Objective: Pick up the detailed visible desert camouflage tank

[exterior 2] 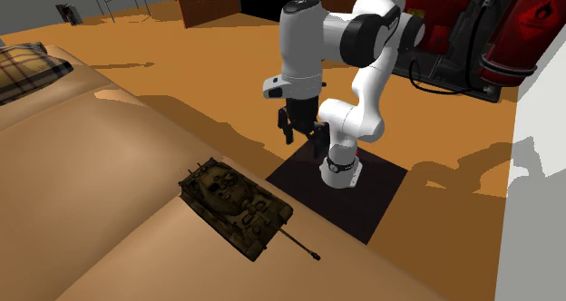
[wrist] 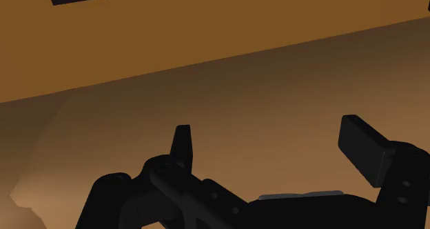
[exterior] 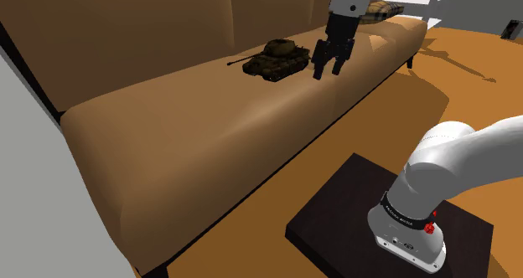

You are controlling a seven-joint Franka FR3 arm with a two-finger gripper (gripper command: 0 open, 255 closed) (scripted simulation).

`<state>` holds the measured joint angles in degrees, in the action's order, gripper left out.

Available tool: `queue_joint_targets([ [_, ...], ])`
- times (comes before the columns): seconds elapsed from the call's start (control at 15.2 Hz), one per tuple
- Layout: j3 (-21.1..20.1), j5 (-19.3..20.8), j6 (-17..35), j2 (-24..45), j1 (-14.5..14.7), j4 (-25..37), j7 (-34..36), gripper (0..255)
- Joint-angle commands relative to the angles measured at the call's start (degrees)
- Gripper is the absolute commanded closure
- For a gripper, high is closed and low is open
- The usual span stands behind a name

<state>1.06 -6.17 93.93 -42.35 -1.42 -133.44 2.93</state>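
A small desert-camouflage toy tank (exterior: 275,59) (exterior 2: 234,204) in mottled brown and tan sits upright on the seat of a long tan sofa (exterior: 168,142) (exterior 2: 91,190). In the shoulder view it lies in the upper middle of the frame, its thin gun barrel pointing toward the frame's left. In the second exterior view it is at lower centre-left, with the barrel aimed toward the lower right.

The all-black two-finger end effector (exterior: 327,71) (exterior 2: 303,143) (wrist: 269,134) hangs just to the right of the tank in the shoulder view, apart from it. Its fingers (wrist: 181,138) stand widely spread with nothing between them.

A plaid cushion (exterior: 377,8) (exterior 2: 23,68) rests on the sofa at the shoulder view's upper right. The white arm rises from a dark box stand (exterior: 335,218) (exterior 2: 372,195) on the orange-brown floor (exterior: 469,75).
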Motion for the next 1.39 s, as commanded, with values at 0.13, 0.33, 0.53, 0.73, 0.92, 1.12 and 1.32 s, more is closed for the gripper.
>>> queue_joint_targets([
  [0.13, -4.16, -1.26, -0.30, 3.18, -1.81, 3.54, 9.94, 0],
  [0.33, -9.94, -2.13, -1.17, 9.12, -4.94, 10.17, 24.72, 0],
  [0.53, -14.97, -1.57, -2.73, 16.27, -8.06, 18.25, 39.57, 0],
  [0.73, -19.29, 0.38, -5.21, 24.47, -10.89, 27.67, 54.45, 0],
  [0.92, -22.69, 3.61, -8.87, 33.64, -12.79, 38.47, 69.27, 0],
  [1.12, -24.65, 7.76, -13.99, 43.71, -12.99, 50.94, 83.65, 0],
  [1.32, -24.68, 11.82, -20.33, 53.78, -11.25, 64.69, 95.87, 0],
])
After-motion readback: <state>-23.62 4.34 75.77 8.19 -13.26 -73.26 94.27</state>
